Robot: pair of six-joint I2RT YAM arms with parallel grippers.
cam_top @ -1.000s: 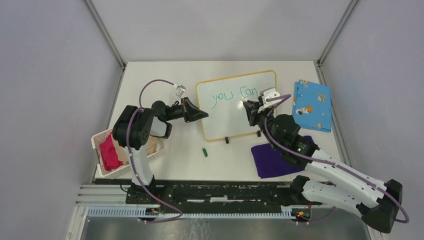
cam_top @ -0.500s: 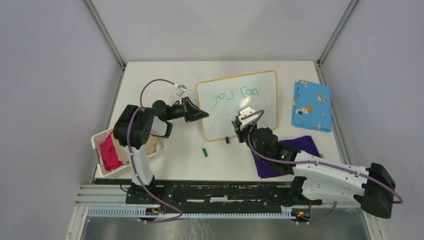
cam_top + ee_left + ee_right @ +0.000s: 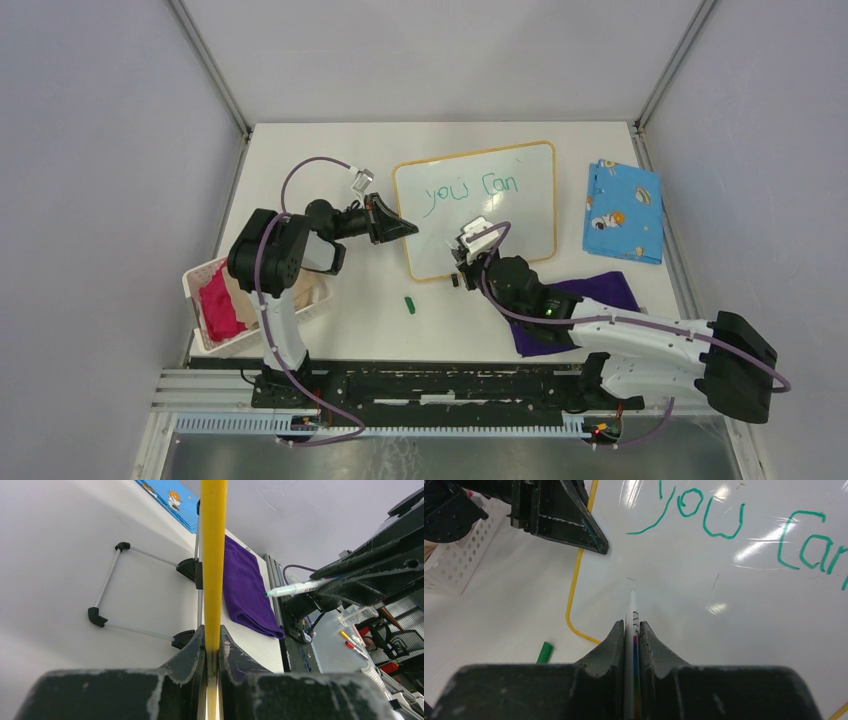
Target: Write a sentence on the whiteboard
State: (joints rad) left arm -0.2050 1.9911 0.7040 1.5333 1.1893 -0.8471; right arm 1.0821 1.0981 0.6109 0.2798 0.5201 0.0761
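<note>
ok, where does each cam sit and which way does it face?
Top external: above and behind the bases, looking down at the table; shows left arm, right arm.
Left wrist: looks along the yellow-orange rim of the glossy white whiteboard; left gripper clamps it.
Right wrist: looks down the thin white marker at the board's face; right gripper holds it.
Shared: both wrist views show that marker.

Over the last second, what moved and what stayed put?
The right gripper, shut on the marker, swung from the end of "can" down and left to the whiteboard's lower left. The left gripper stays clamped on the board's left rim; the writing "you can" is unchanged.
</note>
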